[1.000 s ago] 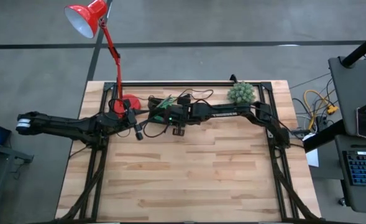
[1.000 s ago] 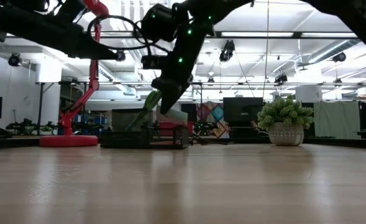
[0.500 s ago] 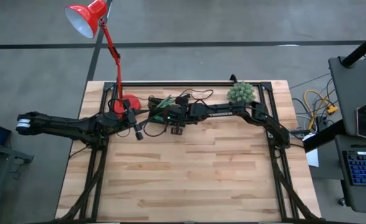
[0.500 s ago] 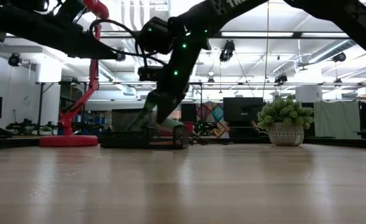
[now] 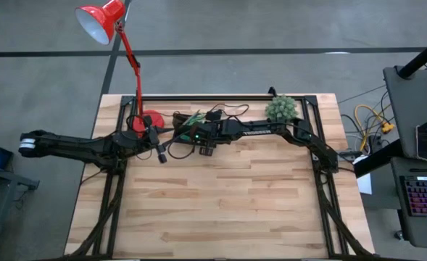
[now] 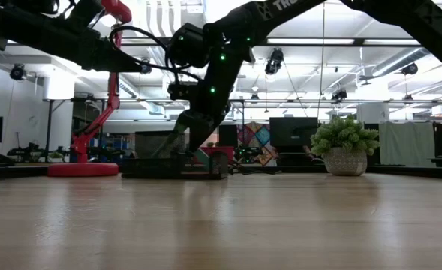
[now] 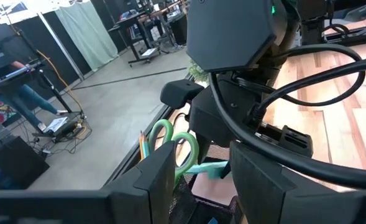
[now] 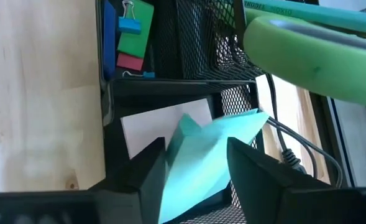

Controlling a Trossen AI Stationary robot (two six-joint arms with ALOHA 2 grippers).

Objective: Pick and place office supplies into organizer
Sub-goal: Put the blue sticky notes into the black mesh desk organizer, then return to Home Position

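From the right wrist, the right gripper [image 8: 192, 165] has its fingers spread around a teal sticky-note pad [image 8: 204, 158] lying tilted in the organizer [image 8: 170, 93] tray, atop a white pad. It could spring out or catch a finger on withdrawal. Only this view shows the binder clips [image 8: 132, 38]. Beyond, the left gripper [image 7: 198, 180] waits with its fingers parted and empty near the scissors [image 7: 176, 146].

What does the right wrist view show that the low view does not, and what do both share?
Right wrist view only: the teal sticky-note pad lying in the organizer between the right hand fingers, plus blue clips and green and pink pads in another compartment. Low view only: the red lamp base and potted plant on the table. Both show the black organizer and the right hand at it.
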